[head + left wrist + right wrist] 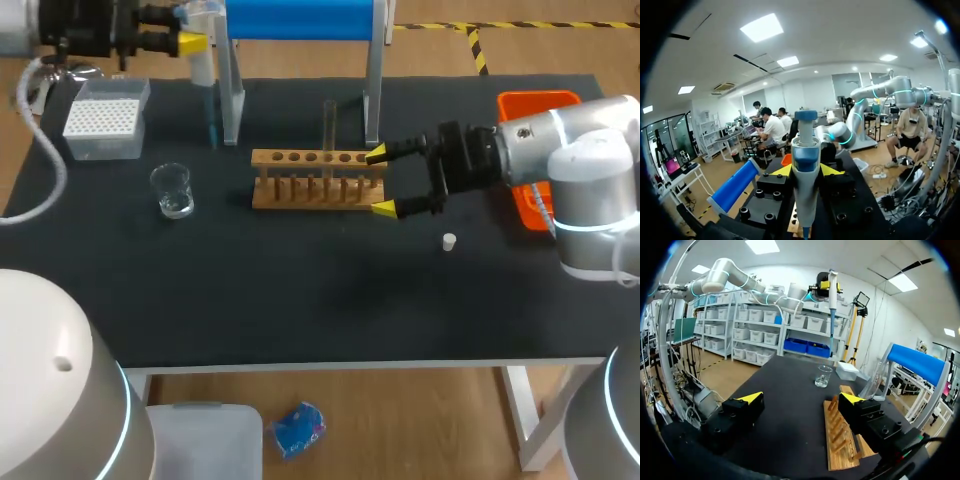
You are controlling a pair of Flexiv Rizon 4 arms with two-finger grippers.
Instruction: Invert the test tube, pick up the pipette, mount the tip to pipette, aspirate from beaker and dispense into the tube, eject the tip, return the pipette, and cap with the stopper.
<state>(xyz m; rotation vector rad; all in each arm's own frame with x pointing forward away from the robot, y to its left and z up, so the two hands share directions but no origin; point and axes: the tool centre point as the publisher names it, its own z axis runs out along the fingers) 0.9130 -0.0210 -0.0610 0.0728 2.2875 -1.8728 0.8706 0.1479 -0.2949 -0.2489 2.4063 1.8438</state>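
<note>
Closest to the left wrist camera is the pipette [805,165]. It stands upright, with the left tool [806,170] pinching its white and blue body between two yellow tips. Seen from the head view, this tool hangs at the far left corner of the dark surface [300,290]. The pipette's thin blue lower end points down, just beside the left post of the blue-topped stand [300,18].

Below the left tool sits the clear tip box [105,120], near the surface's left edge. The beaker [173,190] stands a little nearer and to the right of the box, apart from it. At the middle is the wooden rack [318,180], in front of the stand. The test tube [329,125] stands upright in a hole near the rack's middle.

The right tool [380,182] is at the rack's right end, fingers spread wide and gripping nothing. One yellow tip is by the rack's far side and the other by its near side. The small white stopper [449,241] lies alone on the surface, near the right arm. An orange bin [535,105] sits at the far right, partly hidden behind that arm.
</note>
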